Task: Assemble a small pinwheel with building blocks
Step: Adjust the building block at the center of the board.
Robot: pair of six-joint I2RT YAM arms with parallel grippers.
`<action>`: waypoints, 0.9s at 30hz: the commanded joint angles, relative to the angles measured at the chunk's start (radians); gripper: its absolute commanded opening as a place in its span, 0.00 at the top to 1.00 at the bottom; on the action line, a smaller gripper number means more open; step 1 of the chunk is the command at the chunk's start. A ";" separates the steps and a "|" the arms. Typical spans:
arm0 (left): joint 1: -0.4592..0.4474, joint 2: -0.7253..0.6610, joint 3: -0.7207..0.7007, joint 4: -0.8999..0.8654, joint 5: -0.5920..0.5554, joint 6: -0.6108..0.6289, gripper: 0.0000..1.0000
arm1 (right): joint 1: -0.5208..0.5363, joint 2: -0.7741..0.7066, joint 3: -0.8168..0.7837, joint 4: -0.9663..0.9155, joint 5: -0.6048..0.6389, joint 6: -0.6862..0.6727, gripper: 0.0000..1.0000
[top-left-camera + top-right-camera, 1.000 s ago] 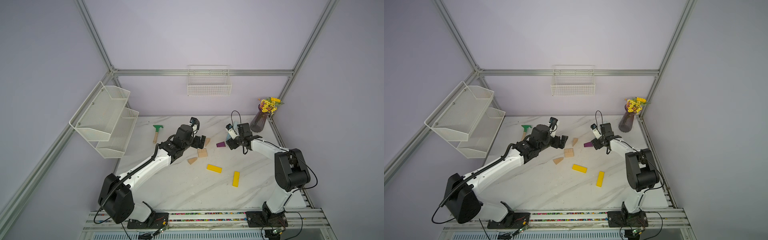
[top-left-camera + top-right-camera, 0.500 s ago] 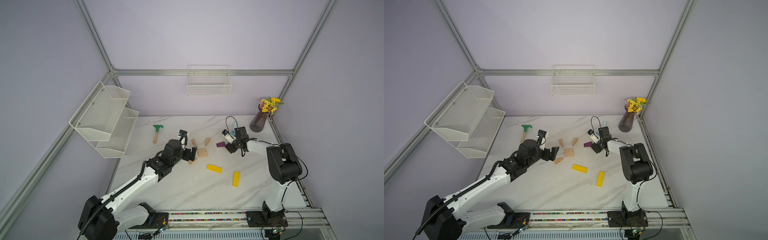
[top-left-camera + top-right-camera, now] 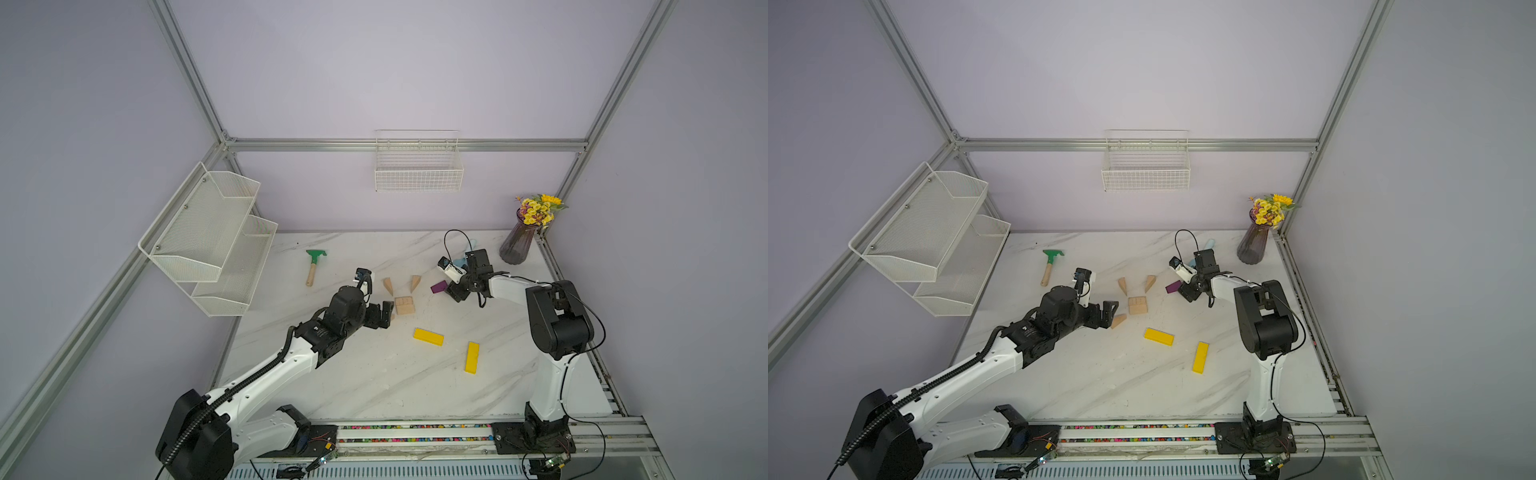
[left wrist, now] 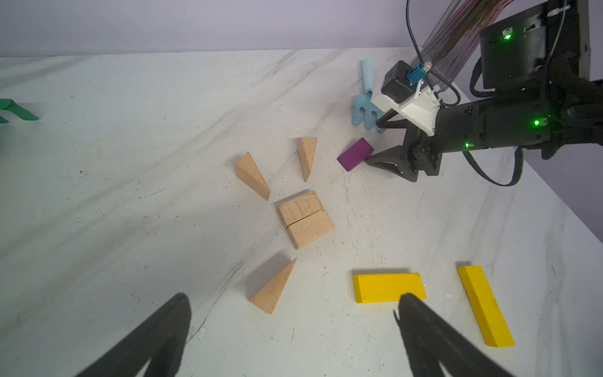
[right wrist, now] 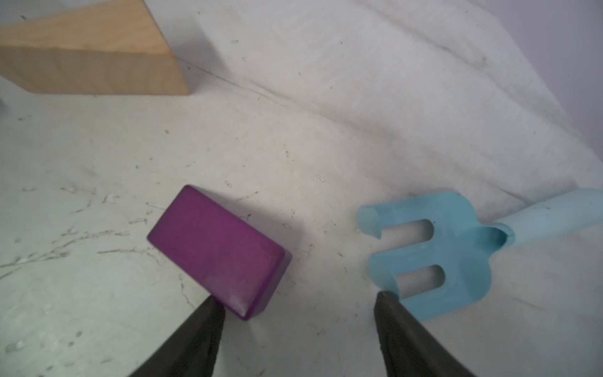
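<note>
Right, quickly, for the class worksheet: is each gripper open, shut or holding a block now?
Left gripper: open, holding nothing.
Right gripper: open, holding nothing; one fingertip sits at the purple block.

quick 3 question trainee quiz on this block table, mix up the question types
1. True or false: the two yellow bars touch each other.
2. Which thing lies closest to the right gripper? A) the green rake B) the purple block C) a yellow bar
3. How many pale wood wedges lie on the table?
Key: 1 false, they lie apart; 2 B; 3 three.
</note>
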 commanded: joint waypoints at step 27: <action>0.004 0.028 -0.022 0.108 0.126 -0.092 0.00 | -0.051 -0.087 0.022 -0.078 -0.098 -0.090 0.15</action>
